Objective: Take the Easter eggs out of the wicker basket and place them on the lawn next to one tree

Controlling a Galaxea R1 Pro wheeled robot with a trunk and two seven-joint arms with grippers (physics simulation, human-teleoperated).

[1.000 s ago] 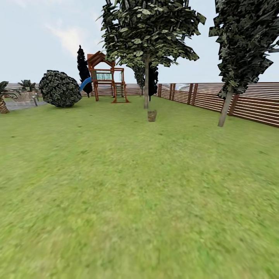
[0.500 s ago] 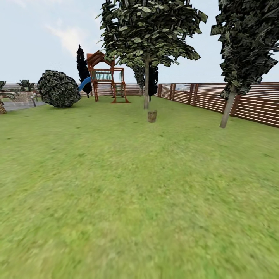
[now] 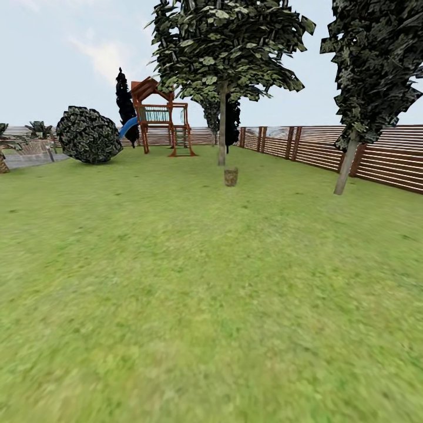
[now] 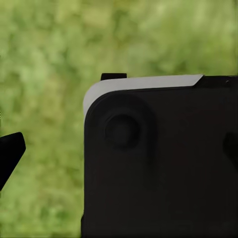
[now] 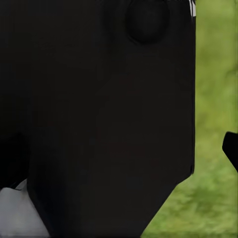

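We look out over the lawn (image 3: 194, 294) of the garden and count one wicker basket (image 3: 231, 176), small and far off, standing on the grass just in front of the trunk of the middle tree (image 3: 222, 126). We cannot make out any eggs from here. We count two slim pale-trunked trees: that one, and a second tree (image 3: 348, 158) to the right, near the slatted fence (image 3: 376, 161). Far left sits one round dark bush (image 3: 89, 135), and beside it, farther back, one wooden play tower (image 3: 160, 117) with a blue slide and one all-black tree (image 3: 126, 106) behind it. Open grass lies between us and the basket. In both wrist views dark robot bodywork covers most of the picture over blurred grass, so we cannot tell how either gripper's fingers stand.
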